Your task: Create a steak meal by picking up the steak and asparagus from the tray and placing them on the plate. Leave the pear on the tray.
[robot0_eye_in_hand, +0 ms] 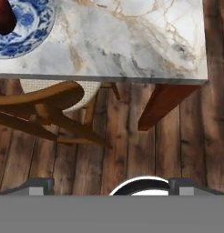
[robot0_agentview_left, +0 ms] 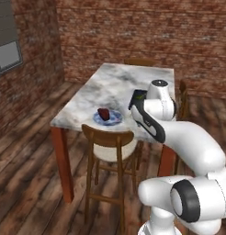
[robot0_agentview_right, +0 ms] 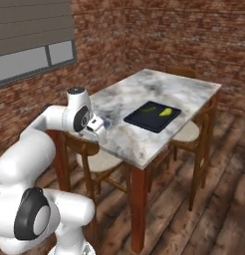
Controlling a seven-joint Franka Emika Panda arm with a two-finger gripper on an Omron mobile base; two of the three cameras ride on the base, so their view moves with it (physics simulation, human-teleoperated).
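The gripper hangs at the near edge of the worktop, pointing down past the rim toward the floor; its two tips barely peek into the hand view, wide apart at 7 and 5 o'clock with nothing between them, so it looks spread open and empty, though I cannot tell exactly how far. In the hand view the marble edge of the worktop runs across the top half, with a red-brown table leg dropping from it between 2 and 3 o'clock and the curved back of a wooden chair at 9 o'clock. Up at 11 o'clock in that view sits the plate, and the steak rests on it, cut off by the corner. From the left base view the plate lies near the front edge of the worktop, just to the 9 o'clock side of the robot's wrist, the steak a dark lump in its middle. Farther out, between 2 and 3 o'clock from the gripper in the right base view, the tray sits well apart from the plate. On it the asparagus lies toward the 10 o'clock side and the pear just beside it toward 3 o'clock, apart from each other.
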